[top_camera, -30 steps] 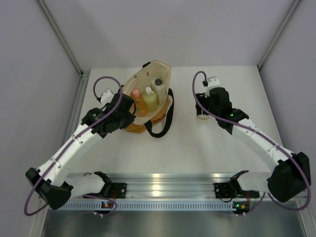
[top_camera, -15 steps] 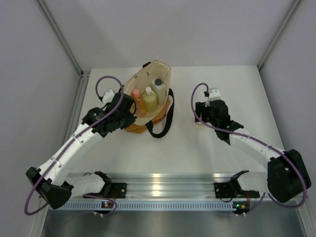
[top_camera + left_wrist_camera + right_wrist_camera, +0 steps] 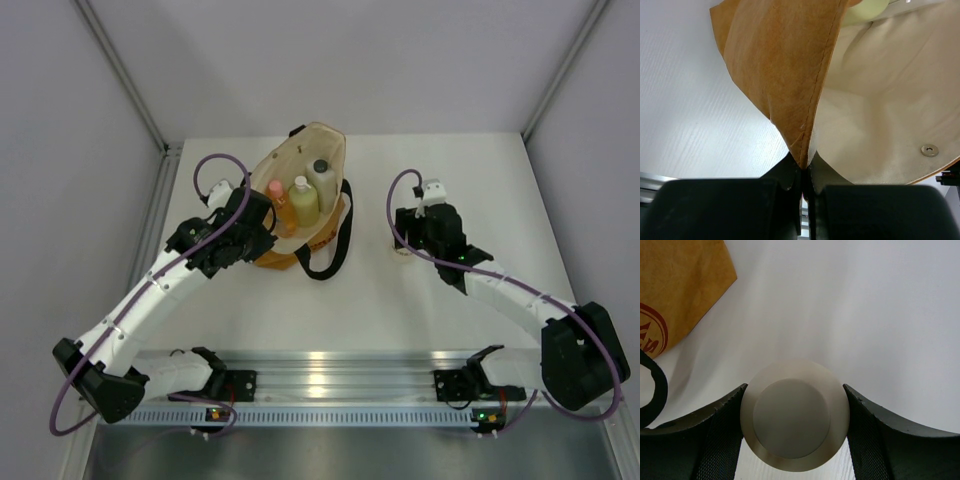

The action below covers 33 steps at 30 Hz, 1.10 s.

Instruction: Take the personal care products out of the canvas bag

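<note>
The table [image 3: 370, 300] is carrying the canvas bag [image 3: 300, 215], and the left jaws are pinching its rim tightly. Pulling that rim taut should be helping the mouth gape. Three bottles [image 3: 303, 200] are standing inside. The right jaws are clamping the squat white jar [image 3: 794, 422] beside the bag, and lowering it flat before letting go seems wise. Whether the jar is touching the table is not showing, and from above the arm is nearly covering it.

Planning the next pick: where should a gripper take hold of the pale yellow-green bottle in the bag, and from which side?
The pale yellow-green bottle stands upright in the canvas bag, flanked closely by the orange-pink bottle and the white bottle, so only its top looks free. Probably grip its white cap, coming straight down through the bag's open mouth.
</note>
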Tool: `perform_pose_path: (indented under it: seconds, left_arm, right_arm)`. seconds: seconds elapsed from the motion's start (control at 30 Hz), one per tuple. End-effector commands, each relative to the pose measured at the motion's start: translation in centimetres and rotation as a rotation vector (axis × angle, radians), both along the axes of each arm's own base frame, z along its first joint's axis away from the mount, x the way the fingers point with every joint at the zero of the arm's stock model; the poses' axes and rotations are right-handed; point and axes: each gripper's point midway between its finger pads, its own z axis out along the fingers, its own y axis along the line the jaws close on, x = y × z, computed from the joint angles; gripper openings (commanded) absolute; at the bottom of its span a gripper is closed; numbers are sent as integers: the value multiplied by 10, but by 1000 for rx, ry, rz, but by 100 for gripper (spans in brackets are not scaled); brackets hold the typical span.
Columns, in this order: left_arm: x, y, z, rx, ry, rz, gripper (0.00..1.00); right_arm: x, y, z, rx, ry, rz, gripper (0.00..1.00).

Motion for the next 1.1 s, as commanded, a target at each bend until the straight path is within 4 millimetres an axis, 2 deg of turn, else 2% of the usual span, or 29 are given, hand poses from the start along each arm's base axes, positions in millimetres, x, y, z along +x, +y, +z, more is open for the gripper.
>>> perform_pose_path:
  seconds: [0.0,0.07,0.13,0.2,0.43,0.53,0.7,0.8,0.87,0.93,0.97,1.03,1.07]
  left_arm:
    - [-2,-4,9,-29,-22,-30,0]
    - [-2,-6,10,-32,-22,-37,0]
    - [-2,-7,10,-36,-21,-40,0]
    - [-2,-7,10,-36,-23,-44,0]
    - [-1,-7,10,-34,-26,-47,0]
    - [-1,-9,9,-37,-23,-52,0]
    - [0,-11,7,-33,-18,-64,0]
    - [0,-11,10,-34,-26,-69,0]
    - [1,-10,12,-31,-32,-67,0]
    - [1,-9,13,-29,-38,-61,0]
    - [1,-8,14,-32,-43,-56,0]
    - [1,-7,15,-33,-49,-48,0]
    - [2,-7,17,-38,-55,-46,0]
  right_arm:
    - [24,7,56,92,-163,-8,36]
    - [22,7,54,93,-153,-8,42]
    - [20,6,53,90,-143,-11,54]
    - [18,3,52,82,-135,-16,60]
    - [15,-1,67,73,-155,-23,71]
    - [13,-2,66,60,-145,-23,74]
    - [9,-4,70,65,-139,-26,88]
    - [6,-2,91,83,-155,-10,88]
    - [4,4,123,114,-191,15,86]
    - [-3,16,139,139,-174,63,82]
    - [-4,22,166,165,-209,81,81]
    - [-14,42,177,179,-188,149,77]
    - [-18,51,201,200,-221,179,76]
